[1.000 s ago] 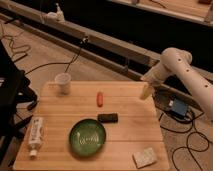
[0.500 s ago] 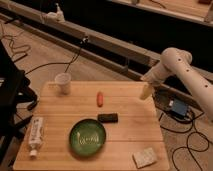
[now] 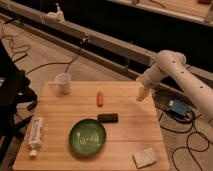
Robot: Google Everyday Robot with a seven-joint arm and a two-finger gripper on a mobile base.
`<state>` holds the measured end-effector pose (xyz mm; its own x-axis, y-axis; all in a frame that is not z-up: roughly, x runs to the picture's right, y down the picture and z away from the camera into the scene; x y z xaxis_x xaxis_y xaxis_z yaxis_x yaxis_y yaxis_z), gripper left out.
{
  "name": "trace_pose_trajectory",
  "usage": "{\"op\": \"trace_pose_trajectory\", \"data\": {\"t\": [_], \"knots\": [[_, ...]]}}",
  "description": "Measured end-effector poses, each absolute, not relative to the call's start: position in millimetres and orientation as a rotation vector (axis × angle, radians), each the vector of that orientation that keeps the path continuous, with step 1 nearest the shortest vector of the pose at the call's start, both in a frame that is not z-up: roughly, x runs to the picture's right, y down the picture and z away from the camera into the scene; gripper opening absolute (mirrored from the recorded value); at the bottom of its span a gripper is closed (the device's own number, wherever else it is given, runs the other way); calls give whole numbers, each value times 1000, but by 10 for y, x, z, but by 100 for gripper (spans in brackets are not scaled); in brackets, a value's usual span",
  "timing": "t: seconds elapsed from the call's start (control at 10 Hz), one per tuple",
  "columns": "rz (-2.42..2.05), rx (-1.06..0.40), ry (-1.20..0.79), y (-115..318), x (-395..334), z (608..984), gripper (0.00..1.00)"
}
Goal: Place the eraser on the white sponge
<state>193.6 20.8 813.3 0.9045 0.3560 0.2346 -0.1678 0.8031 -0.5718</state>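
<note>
The eraser (image 3: 108, 118) is a small flat black block lying near the middle of the wooden table (image 3: 60, 107), just right of the green plate (image 3: 87, 138). The white sponge (image 3: 145, 157) is a pale speckled square at the table's front right corner. My gripper (image 3: 142, 93) hangs from the white arm above the table's far right edge, well apart from the eraser and the sponge, with nothing seen in it.
A white cup (image 3: 63, 83) stands at the far left. A small orange-red oblong thing (image 3: 100, 98) lies behind the eraser. A white tube (image 3: 35, 134) lies along the left edge. Cables and a blue box (image 3: 178, 107) lie on the floor to the right.
</note>
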Motion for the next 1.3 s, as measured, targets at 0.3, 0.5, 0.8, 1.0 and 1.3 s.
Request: {"op": "trace_pose_trajectory", "data": {"t": [0.3,0.5,0.8,1.0,1.3], "knots": [[327,-617,-434,385,1575,8284,80],[298,-623,-506,564,1190,8435,80],[145,-624,-582,972,846,8496,80],[85,-625,-601,1084,773,8473,80],[87,-629,-604,1108,772,8475,80]]}}
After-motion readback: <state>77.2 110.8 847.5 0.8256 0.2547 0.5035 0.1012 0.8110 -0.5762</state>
